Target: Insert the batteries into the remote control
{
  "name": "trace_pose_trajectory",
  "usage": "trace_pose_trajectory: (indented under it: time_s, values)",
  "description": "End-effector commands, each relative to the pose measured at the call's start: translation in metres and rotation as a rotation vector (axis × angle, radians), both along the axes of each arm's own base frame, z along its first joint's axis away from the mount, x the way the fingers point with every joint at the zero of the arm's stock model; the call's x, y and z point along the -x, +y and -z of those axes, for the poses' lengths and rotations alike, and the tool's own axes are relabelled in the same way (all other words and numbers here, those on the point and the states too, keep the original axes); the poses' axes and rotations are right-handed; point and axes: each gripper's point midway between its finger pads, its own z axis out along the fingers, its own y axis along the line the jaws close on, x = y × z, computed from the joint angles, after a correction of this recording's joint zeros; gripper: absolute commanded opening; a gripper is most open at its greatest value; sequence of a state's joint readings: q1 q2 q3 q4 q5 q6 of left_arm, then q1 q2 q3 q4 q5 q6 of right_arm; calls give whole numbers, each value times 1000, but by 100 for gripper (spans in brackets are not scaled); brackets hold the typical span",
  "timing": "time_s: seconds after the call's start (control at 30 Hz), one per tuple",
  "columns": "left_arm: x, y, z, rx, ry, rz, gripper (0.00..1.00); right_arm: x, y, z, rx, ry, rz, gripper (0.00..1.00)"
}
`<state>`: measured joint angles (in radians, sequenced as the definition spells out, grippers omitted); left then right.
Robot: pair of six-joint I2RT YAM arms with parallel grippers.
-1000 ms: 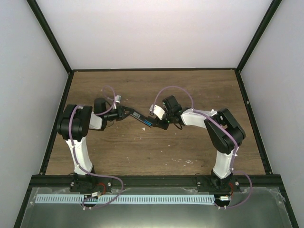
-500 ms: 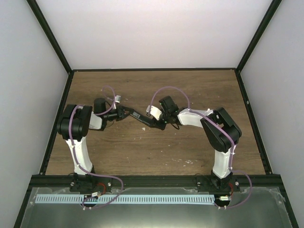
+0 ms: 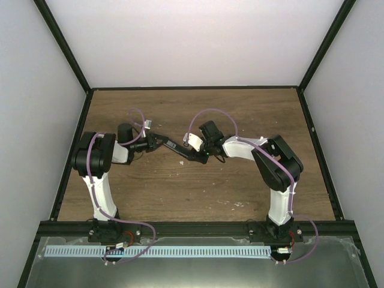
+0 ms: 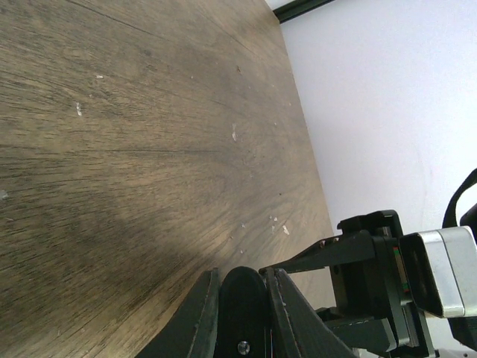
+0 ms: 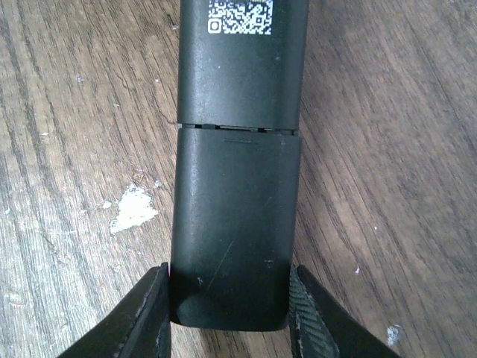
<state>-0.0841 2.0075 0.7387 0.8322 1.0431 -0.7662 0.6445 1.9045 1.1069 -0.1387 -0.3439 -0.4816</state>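
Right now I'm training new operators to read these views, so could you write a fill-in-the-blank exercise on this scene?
1. The left gripper and the right gripper each clamp one ___ of the remote control.
2. The white label on its back carries a ___ code.
3. The table under it is made of ___.
Missing words: end; QR; wood.

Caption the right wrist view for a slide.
Right pincer clasps one end of the remote control, QR label showing, over the wooden table.
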Motion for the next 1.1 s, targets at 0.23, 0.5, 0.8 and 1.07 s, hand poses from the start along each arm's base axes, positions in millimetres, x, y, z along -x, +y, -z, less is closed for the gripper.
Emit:
trace_pose_trajectory:
  time_s: [0.23,0.5,0.8,1.07]
  values:
    - [-6,3,6,-23,-43,-7,0,5,23,-10,-14,15,-54,40]
    - [-5,4,6,-21,-42,-6,0,6,26,-11,-13,15,-55,49]
    - [-5,5,5,-19,-43,-5,0,-3,23,-8,15,-20,-27,50]
    - [-5,6,5,-13,-43,-2,0,-12,21,-6,36,-59,-5,44]
